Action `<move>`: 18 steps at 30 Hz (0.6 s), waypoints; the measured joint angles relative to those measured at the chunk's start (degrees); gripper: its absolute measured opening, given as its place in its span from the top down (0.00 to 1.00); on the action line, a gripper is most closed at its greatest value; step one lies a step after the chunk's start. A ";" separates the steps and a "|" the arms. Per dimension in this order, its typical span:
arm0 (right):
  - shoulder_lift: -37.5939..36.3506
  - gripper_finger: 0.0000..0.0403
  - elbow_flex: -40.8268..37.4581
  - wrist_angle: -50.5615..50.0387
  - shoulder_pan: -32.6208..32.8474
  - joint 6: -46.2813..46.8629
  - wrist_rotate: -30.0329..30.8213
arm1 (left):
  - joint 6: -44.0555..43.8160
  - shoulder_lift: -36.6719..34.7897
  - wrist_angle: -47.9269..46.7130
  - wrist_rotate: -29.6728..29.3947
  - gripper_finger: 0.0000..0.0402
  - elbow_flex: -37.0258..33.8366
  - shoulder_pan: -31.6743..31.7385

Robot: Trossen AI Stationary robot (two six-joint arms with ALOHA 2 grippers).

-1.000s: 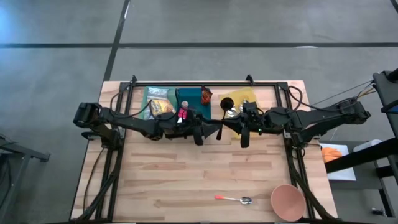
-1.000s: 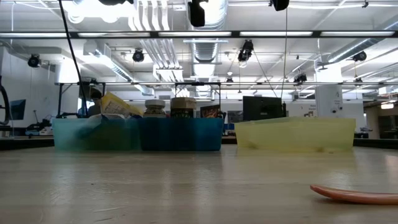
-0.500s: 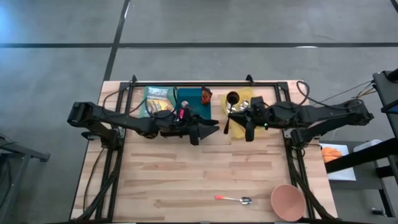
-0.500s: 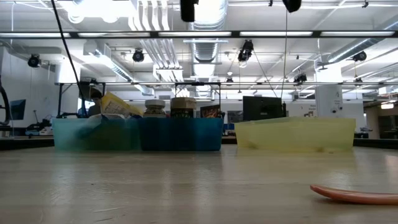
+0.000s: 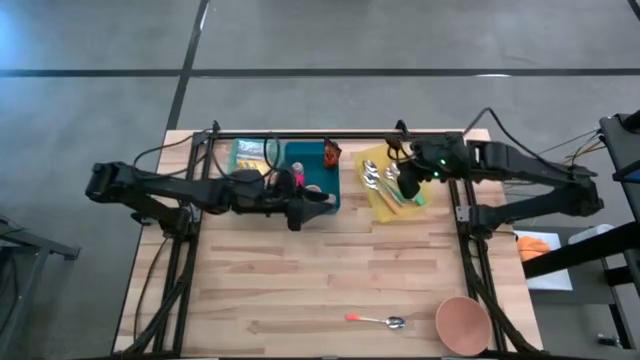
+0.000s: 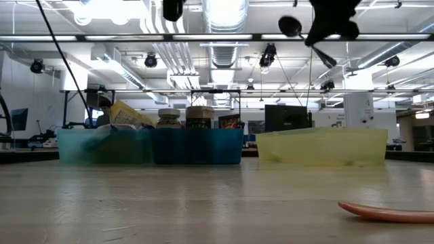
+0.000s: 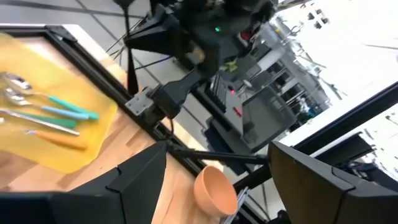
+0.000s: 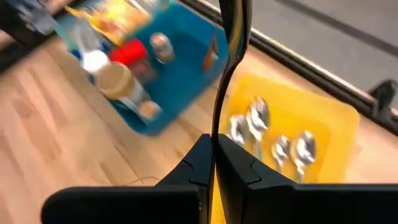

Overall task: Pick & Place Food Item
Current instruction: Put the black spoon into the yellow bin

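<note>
The right claw (image 5: 405, 186) has moved to the worktop's one o'clock, clamped on a spoon (image 8: 227, 56) above the yellow tray (image 5: 381, 203). The left claw (image 5: 325, 199) now gapes empty beside the blue bin (image 5: 312, 160) of food.

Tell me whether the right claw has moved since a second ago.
Yes. In the high view the right claw has shifted toward the table's back edge and now sits over the yellow tray, shut on a spoon.

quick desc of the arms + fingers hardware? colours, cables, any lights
Both arms are black, slim and jointed, with black cables looping from their bases along the table frame. The right arm shows a small green light near its wrist. The left gripper's fingers are broad, angular matte-black plates; the right gripper's fingers are black and wedge-shaped.
</note>
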 joint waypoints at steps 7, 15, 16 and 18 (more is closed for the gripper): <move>1.97 0.98 -8.65 3.95 -12.26 -3.59 -12.76 | 0.09 -0.64 -0.72 0.02 0.29 -0.07 0.00; 7.00 0.98 -16.87 11.28 -20.72 -6.28 -21.40 | -0.11 -0.64 -2.91 0.00 0.29 -0.80 -0.02; 8.27 0.98 -17.27 11.50 -21.21 -6.62 -21.88 | -0.11 -0.64 -2.95 0.00 0.29 -1.00 -0.02; 11.20 0.98 -17.94 11.28 -21.89 -7.86 -22.29 | -0.11 -0.64 -3.57 0.00 0.29 -1.09 -0.02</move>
